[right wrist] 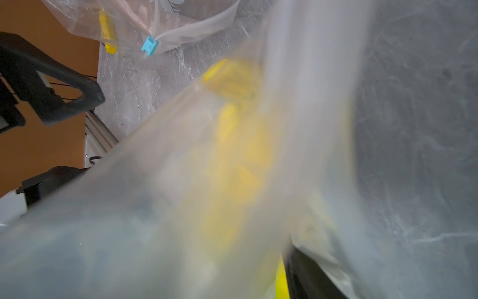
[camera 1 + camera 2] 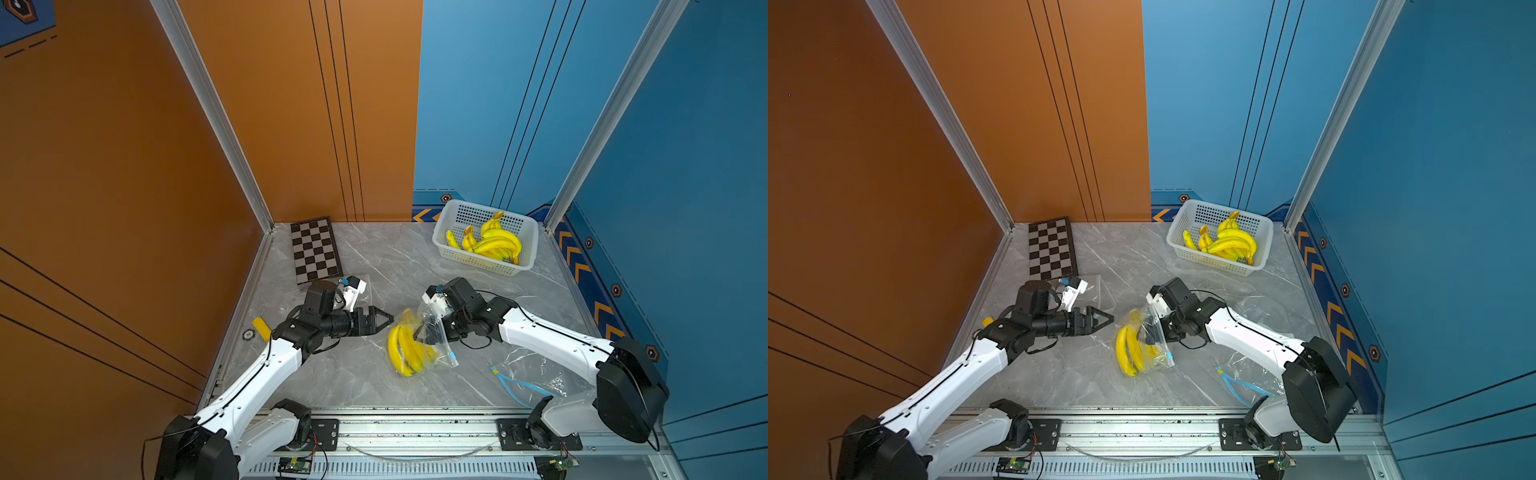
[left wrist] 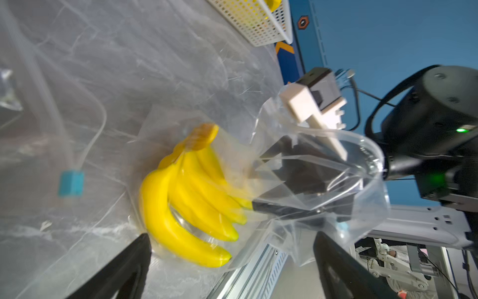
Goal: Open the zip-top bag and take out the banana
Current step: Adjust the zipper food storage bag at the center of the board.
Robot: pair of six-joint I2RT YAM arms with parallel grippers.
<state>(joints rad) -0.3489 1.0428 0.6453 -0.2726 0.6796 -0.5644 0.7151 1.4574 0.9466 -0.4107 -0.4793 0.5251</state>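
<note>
Now, banana [image 2: 405, 351] in zip-top bag [image 2: 446, 353], left fingers [image 2: 381, 312] spread

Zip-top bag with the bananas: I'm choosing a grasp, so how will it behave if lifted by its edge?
Probably floppy: the zip-top bag creases and sags as thin clear film. Likely slippery, since it looks glossy. The banana bunch would probably weigh down the low end.
</note>
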